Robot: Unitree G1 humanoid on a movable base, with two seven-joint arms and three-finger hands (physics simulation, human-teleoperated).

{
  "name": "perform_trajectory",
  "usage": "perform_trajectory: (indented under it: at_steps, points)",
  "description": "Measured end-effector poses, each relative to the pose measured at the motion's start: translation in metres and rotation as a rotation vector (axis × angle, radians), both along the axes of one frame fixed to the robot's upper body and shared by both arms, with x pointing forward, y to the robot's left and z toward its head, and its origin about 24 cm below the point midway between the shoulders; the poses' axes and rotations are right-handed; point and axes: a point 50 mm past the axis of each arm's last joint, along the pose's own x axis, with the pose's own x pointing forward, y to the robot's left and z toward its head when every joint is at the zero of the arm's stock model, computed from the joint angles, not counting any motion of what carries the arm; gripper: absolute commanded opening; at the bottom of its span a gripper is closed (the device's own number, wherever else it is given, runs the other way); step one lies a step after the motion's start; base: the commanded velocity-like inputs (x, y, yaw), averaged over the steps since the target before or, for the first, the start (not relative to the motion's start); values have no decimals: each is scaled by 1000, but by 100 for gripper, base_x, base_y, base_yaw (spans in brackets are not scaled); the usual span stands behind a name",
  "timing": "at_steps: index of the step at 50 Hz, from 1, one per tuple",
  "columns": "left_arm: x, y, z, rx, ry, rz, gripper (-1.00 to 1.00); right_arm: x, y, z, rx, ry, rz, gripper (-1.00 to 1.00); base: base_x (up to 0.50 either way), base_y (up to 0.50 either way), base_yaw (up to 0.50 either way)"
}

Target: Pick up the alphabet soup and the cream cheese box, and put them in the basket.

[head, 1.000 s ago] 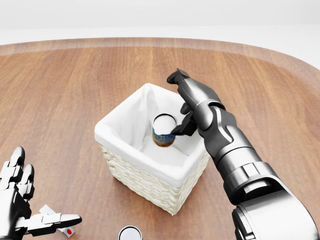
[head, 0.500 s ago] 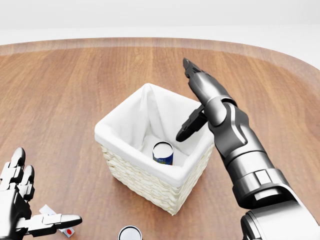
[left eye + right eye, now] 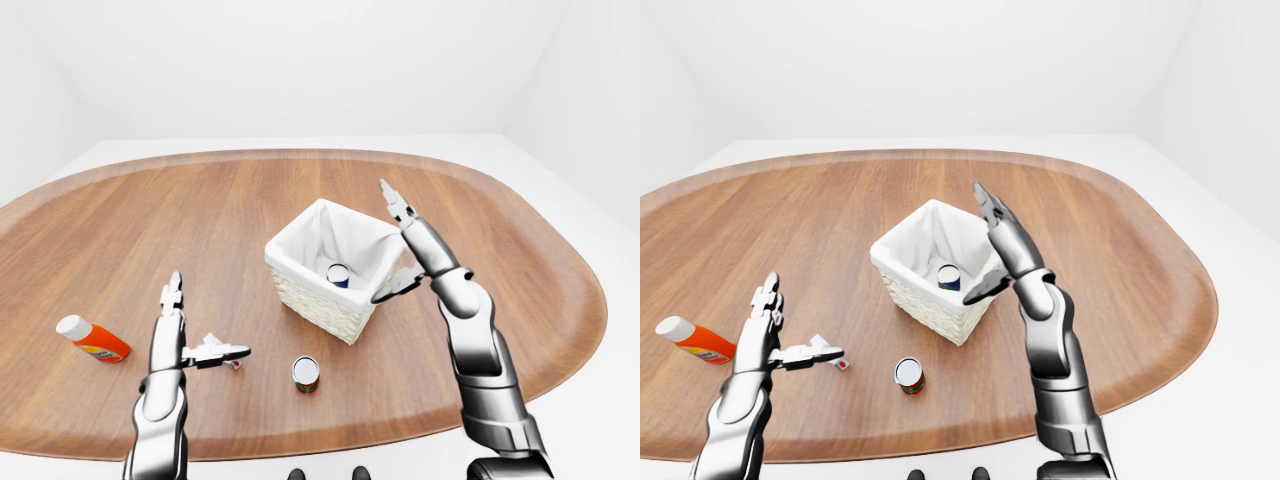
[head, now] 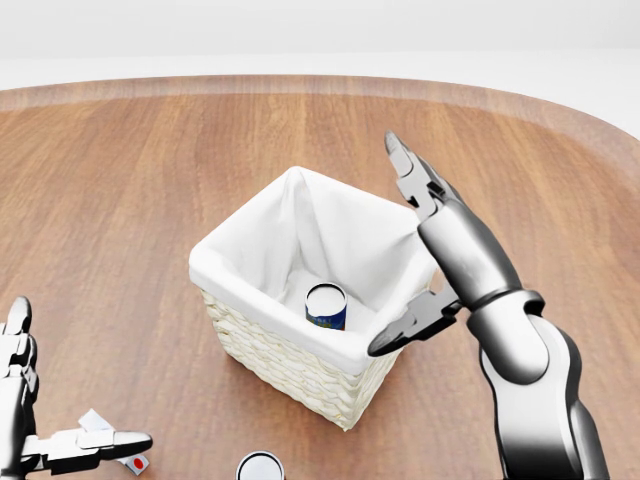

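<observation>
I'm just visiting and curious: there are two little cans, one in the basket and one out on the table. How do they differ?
The can in the basket stands on the white lining, walled in by the basket; the can on the table stands in the open on bare wood. The basket can shows a blue side; the table can's side looks reddish-brown. Both stand upright with pale round tops, and neither is touched by a hand.

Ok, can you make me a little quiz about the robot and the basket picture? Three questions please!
1. True or false: a can stands inside the basket.
2. The right hand is: A) shut on the can, B) open beside the basket, C) out of view.
3. What orange thing lies at the left of the left-eye view?

Key: 1 true. 2 B. 3 the orange bottle, lying on the table.
</observation>
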Motion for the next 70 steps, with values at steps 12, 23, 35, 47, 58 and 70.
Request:
perform_trajectory:
  at_steps: [12, 23, 35, 47, 58, 70]
  points:
    - [1, 16, 10, 351, 73, 12, 100, -46, -16, -18, 174, 25, -3, 100, 0, 0, 0]
    - [17, 44, 33, 753, 91, 2, 100, -61, -19, -34, 273, 76, -14, 100, 0, 0, 0]
    - [39, 66, 48, 1106, 131, -2, 100, -65, -18, -44, 334, 109, -24, 100, 0, 0, 0]
    - [50, 69, 46, 1254, 177, -18, 100, -65, -22, -45, 380, 106, -38, 100, 0, 0, 0]
    - [54, 53, 24, 1314, 199, -82, 100, -64, -26, -43, 414, 92, -49, 100, 0, 0, 0]
    - [64, 42, 1, 1323, 226, -140, 100, -64, -31, -37, 444, 63, -55, 100, 0, 0, 0]
